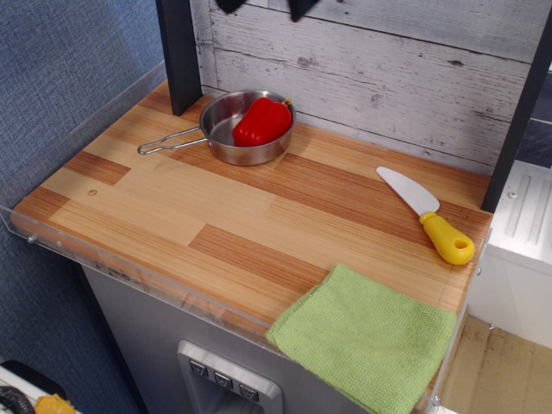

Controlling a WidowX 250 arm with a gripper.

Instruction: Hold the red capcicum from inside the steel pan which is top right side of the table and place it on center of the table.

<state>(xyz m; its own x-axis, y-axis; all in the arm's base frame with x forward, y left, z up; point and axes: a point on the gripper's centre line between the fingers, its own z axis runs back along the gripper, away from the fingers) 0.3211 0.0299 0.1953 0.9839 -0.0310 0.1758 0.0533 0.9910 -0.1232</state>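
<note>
Wooden table, red capcicum in steel pan near back edge; claw tips apart, empty

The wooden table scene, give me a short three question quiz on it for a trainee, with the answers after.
1. True or false: the red capcicum lies inside the steel pan.
2. What lies nearest the green cloth? A) the pan B) the yellow-handled knife
3. Fill in: the end effector is ___ the table, touching nothing.

Key: 1 true; 2 B; 3 above.
</note>
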